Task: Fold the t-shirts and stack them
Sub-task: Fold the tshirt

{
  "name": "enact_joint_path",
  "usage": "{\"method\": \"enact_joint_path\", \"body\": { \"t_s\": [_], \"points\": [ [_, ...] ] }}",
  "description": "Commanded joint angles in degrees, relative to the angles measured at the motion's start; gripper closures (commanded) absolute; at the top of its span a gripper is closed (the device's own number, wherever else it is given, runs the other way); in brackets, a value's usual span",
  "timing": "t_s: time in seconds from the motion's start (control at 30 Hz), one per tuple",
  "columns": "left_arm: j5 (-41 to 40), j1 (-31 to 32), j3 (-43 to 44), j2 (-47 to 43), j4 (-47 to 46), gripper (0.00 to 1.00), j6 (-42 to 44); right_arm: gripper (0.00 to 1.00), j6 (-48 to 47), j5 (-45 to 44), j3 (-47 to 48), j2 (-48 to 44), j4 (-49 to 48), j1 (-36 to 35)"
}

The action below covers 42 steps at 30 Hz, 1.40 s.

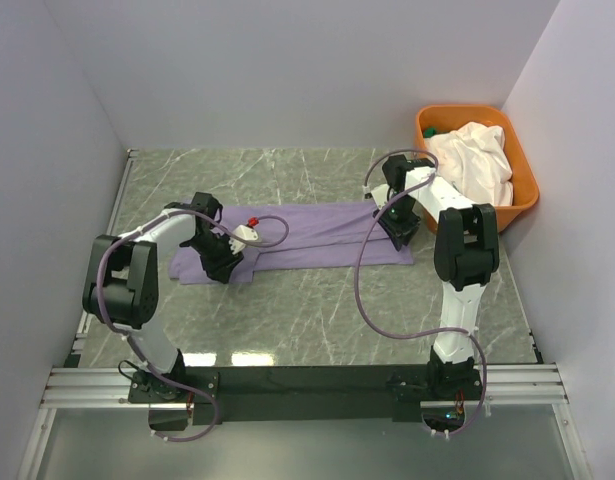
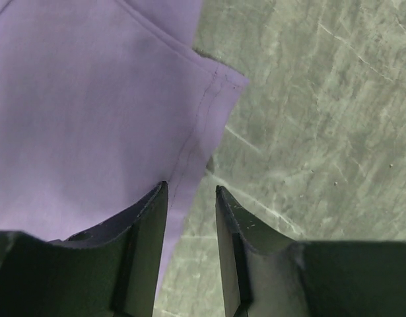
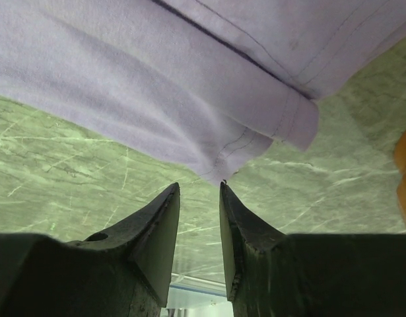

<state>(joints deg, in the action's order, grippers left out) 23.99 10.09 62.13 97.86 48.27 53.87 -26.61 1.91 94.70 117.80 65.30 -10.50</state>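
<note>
Lying flat across the middle of the bench (image 1: 317,320), the lavender t-shirt (image 1: 307,235) forms a long folded band. Left pincer (image 2: 191,193) — narrowly spread — straddles the hem at the shirt's left end, gripping nothing. Right pincer (image 3: 199,188), likewise slightly parted, sits just off a folded corner at the right end. White t-shirt (image 1: 474,165) is heaped in the orange tub (image 1: 524,195).
</note>
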Motion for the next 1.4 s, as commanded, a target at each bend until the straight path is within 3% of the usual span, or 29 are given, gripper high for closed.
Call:
{"method": "enact_joint_path", "body": {
  "t_s": [0.0, 0.37, 0.43, 0.53, 0.6, 0.83, 1.13, 1.37],
  "points": [
    [0.4, 0.8, 0.7, 0.7, -1.2, 0.60, 0.5, 0.62, 0.7, -0.7, -0.7, -3.2, 0.4, -0.2],
    [-3.0, 1.2, -3.0, 5.0, -4.9, 0.58, 0.9, 0.63, 0.7, -1.5, -0.2, -2.8, 0.4, -0.2],
    [-3.7, 1.2, -3.2, 5.1, -5.1, 0.63, 0.8, 0.63, 0.5, -1.6, -0.2, -2.8, 0.4, -0.1],
    [-4.5, 1.2, -3.7, 5.0, -5.4, 0.84, 0.7, 0.63, 0.4, -1.8, -0.4, -2.8, 0.2, 0.0],
    [-4.7, 1.2, -3.8, 4.6, -4.9, 0.90, 0.8, 0.64, 0.3, -1.8, -0.5, -2.7, 0.1, 0.0],
    [-3.9, 0.9, -4.4, 2.8, -4.1, 0.99, 0.3, 0.65, 0.0, -1.8, -1.7, -3.0, -1.0, 0.0],
    [2.4, -5.2, 16.9, 0.7, 17.8, 0.99, 4.8, 0.66, -0.6, -2.6, -2.7, -3.9, -2.1, 0.0],
    [4.0, -9.2, 33.7, 11.5, 16.8, 0.99, 1.2, 0.66, -0.3, -2.2, -2.7, -3.3, -2.4, 0.0]
  ]
}}
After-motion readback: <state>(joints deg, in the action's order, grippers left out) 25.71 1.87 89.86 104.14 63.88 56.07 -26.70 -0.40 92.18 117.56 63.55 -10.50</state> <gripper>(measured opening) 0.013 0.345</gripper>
